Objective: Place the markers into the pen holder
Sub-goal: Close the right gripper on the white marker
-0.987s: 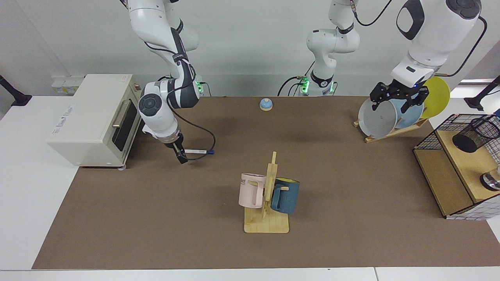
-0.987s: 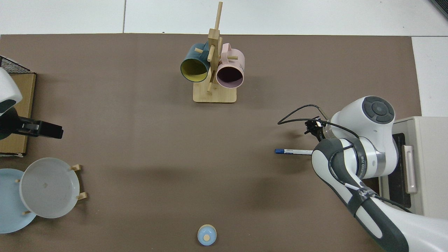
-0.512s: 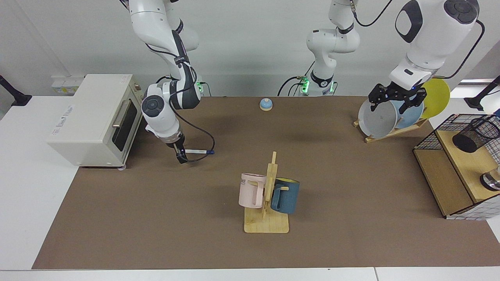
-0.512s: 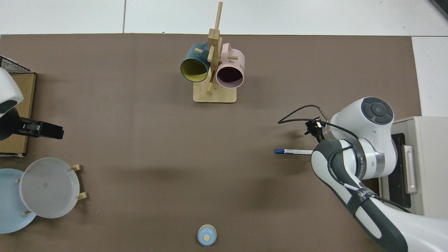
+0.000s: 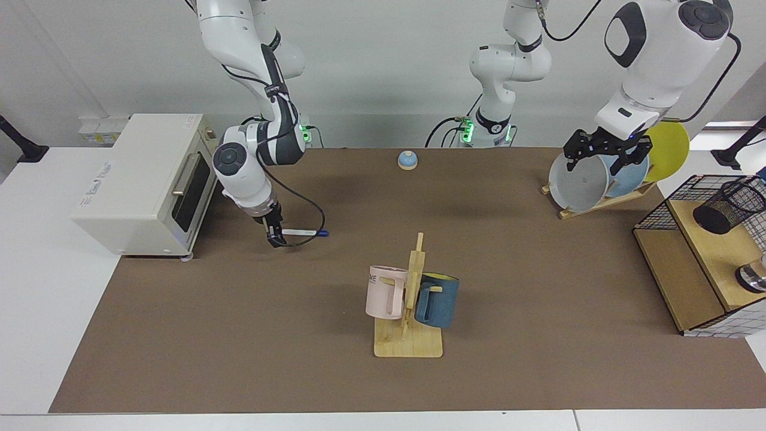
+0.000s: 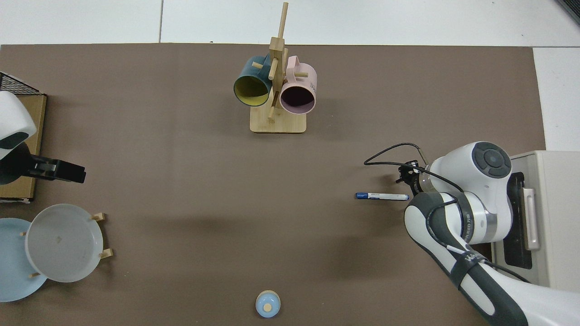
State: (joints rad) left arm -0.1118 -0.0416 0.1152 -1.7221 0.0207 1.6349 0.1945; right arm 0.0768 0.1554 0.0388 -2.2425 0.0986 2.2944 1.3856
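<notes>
The white marker [image 5: 305, 231] with its dark blue cap lies flat on the brown mat, cap end pointing away from the toaster oven; from above, the marker [image 6: 381, 196] shows full length. My right gripper [image 5: 274, 237] points down at the marker's white end, right beside it; contact is unclear. In the top view the arm's own wrist hides part of this gripper. The black mesh pen holder [image 5: 727, 205] lies tilted on the wooden shelf at the far right, out of the top view. My left gripper [image 5: 606, 157] hangs open and empty above the plate rack.
A mug tree [image 5: 409, 311] with a pink and a blue mug stands mid-table. A toaster oven [image 5: 143, 179] sits just beside the right arm. Plates [image 5: 579, 182] lean in a rack, a wire-grid shelf [image 5: 688, 269] holds a shiny metal object [image 5: 754, 276], and a blue bell [image 5: 407, 160] sits at the back.
The right arm's wrist has shifted slightly toward the back of the table, uncovering more of the marker's white end from above. The marker has not moved. The left gripper has drifted a little downward.
</notes>
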